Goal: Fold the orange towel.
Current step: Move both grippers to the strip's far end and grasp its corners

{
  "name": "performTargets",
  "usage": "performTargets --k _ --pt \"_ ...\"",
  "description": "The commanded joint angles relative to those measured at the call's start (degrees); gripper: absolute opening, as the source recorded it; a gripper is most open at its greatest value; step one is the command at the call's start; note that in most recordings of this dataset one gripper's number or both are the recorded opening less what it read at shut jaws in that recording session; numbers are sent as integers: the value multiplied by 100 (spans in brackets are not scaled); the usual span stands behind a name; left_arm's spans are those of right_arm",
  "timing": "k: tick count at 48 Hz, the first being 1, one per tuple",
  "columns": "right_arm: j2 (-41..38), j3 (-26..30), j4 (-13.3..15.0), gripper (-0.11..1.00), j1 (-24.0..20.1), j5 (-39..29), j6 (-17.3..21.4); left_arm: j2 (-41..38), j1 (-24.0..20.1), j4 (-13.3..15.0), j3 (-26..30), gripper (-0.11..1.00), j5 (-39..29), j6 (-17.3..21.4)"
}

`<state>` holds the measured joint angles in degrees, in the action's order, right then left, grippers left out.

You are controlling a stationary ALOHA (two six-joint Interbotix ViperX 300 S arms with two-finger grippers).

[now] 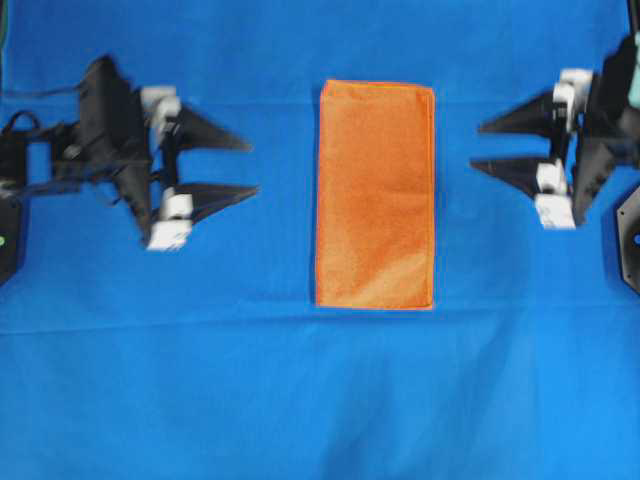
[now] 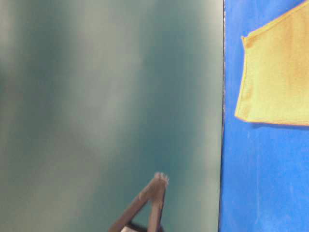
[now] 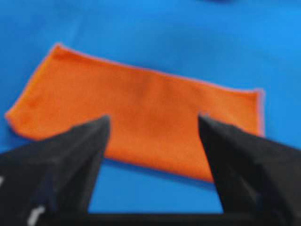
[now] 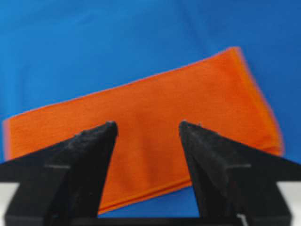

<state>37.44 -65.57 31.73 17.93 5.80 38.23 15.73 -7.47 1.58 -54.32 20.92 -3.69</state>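
- The orange towel lies flat in the middle of the table, on the blue cloth, as a tidy upright rectangle; it looks folded in half already.
- The left claw stands open and empty, well to the towel's left.
- The right claw is open and empty too, opposite.
- Both face the long edges, probably placed for another fold.

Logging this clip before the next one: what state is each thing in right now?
Towel: folded into a flat rectangle on the blue cloth, untouched.
Blue cloth: spread flat.
Left claw: open, empty, clear of the towel.
Right claw: open, empty, clear of the towel.
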Motion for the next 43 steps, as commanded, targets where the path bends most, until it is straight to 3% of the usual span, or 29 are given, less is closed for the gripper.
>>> performTargets --k 1,9,29,43 --pt "-211 158 53 62 378 97 -9 -325 -290 0 448 74 -62 18" --pt "-940 378 176 63 1055 185 -18 -1178 -817 0 1028 90 -70 26" --pt "-3498 1424 457 63 1529 396 -26 -3208 -1538 -9 2180 90 62 26" --pt "-4096 1538 483 63 1705 378 -26 -3911 -1758 -9 2628 89 114 26"
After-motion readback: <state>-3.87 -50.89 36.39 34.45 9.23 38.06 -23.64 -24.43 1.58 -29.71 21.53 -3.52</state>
